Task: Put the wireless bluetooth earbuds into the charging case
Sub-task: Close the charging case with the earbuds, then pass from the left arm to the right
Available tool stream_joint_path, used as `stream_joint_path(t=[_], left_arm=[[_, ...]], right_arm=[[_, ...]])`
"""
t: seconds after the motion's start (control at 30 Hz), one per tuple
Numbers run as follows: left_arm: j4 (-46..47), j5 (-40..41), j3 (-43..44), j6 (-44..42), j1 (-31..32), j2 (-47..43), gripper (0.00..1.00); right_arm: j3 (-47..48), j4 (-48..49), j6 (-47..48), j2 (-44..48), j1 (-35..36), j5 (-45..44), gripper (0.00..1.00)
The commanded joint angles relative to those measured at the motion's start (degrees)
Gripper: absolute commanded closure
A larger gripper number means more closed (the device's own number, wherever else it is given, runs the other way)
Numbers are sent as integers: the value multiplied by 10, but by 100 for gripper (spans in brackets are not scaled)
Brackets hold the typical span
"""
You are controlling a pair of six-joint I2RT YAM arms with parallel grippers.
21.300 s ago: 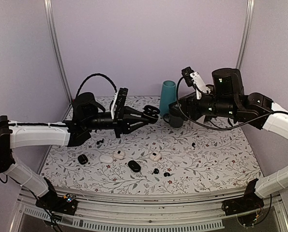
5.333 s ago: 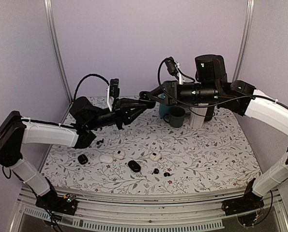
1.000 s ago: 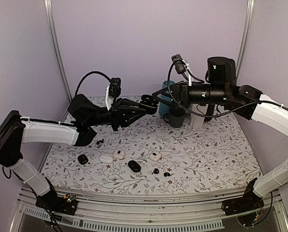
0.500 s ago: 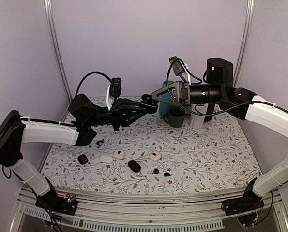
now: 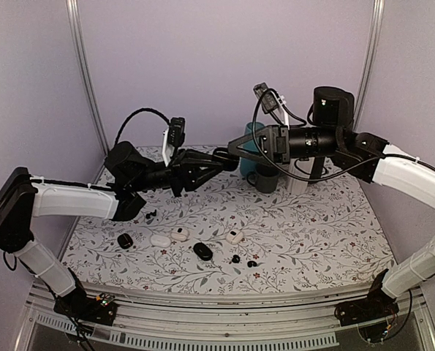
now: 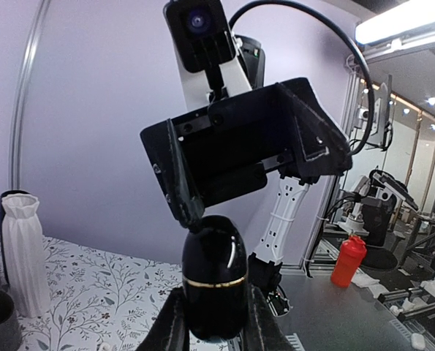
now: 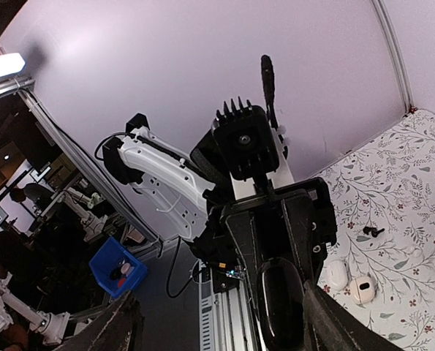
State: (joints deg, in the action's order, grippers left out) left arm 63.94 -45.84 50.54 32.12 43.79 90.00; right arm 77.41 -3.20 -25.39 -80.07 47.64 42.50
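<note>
Left claw (image 5: 217, 157) clamps the black case (image 6: 213, 270) by its lower half, upright in mid-air. Right claw (image 5: 235, 148) gapes wide, holding nothing. One fingertip is at the case top; contact unclear.

To do well: centre jaws above the gold band (image 6: 215, 281), close gently, hold left arm still.

Buds (image 5: 235, 258) lie on the table (image 5: 327, 227), near edge, well below both claws.

High rear overview; wrist views opposed
</note>
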Motion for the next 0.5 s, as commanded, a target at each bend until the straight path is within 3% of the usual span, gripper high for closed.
stream_joint_path(t=[0.0,0.27,0.47], left_arm=[[-9,11,15,-3,-5,-6,100],[-3,0,19,9,-6,-3,100],[-2,0,21,23,-8,-1,100]], right_arm=[[16,-33,34,21,7,-49,26],[-14,-21,41,28,8,-140,43],[-27,3,28,17,7,-117,45]])
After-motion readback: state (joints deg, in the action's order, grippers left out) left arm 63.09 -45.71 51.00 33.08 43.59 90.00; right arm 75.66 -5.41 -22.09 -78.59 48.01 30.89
